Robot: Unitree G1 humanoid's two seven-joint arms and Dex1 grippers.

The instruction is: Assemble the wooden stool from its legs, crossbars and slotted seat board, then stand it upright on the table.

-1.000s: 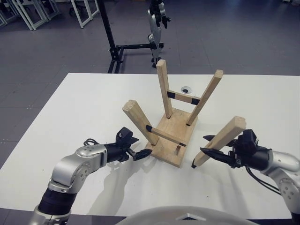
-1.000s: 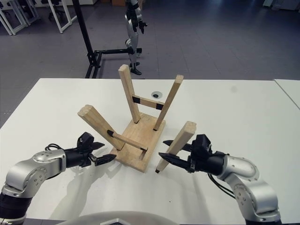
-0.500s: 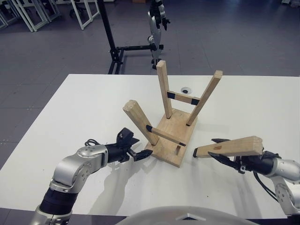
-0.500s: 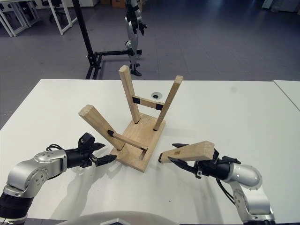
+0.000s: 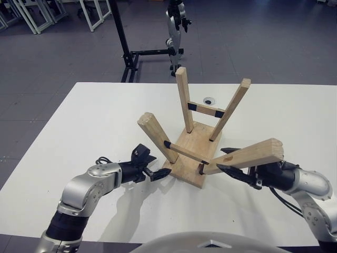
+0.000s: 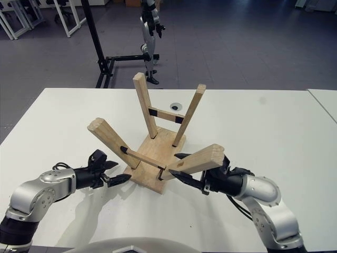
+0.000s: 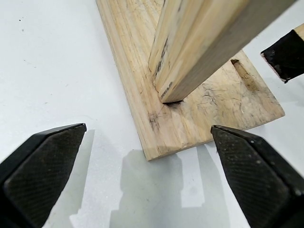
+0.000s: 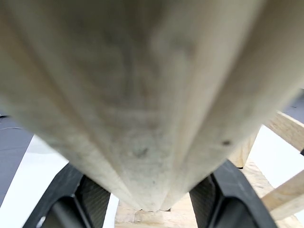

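Right eye view: the right end effector (image 6: 180, 167) is clenched on a loose leg (image 6: 197, 159), gripping close to its lower end. That end sits low over the near right corner of the seat board (image 6: 160, 143). The rest of the leg slants up and away from the board. The left end effector (image 6: 121, 171) is released, its fingers spread on either side of the board's near left corner without touching it.

The board lies flat on the table (image 6: 263, 121). A leaning leg (image 6: 108, 136) is seated at its near left, and a crossbar (image 6: 142, 158) runs from that leg toward the loose one. Two far legs (image 6: 143, 105) joined by a second crossbar (image 6: 166, 114) stand at the board's far end. In the left wrist view an empty slot (image 7: 241, 75) shows beside the seated leg.

The wood looks stiff, fairly light and dry enough not to slip. Holding low on the leg, near the board, probably gives the best control of the tip. The board may slide on the smooth table, so bracing its near left corner seems wise.
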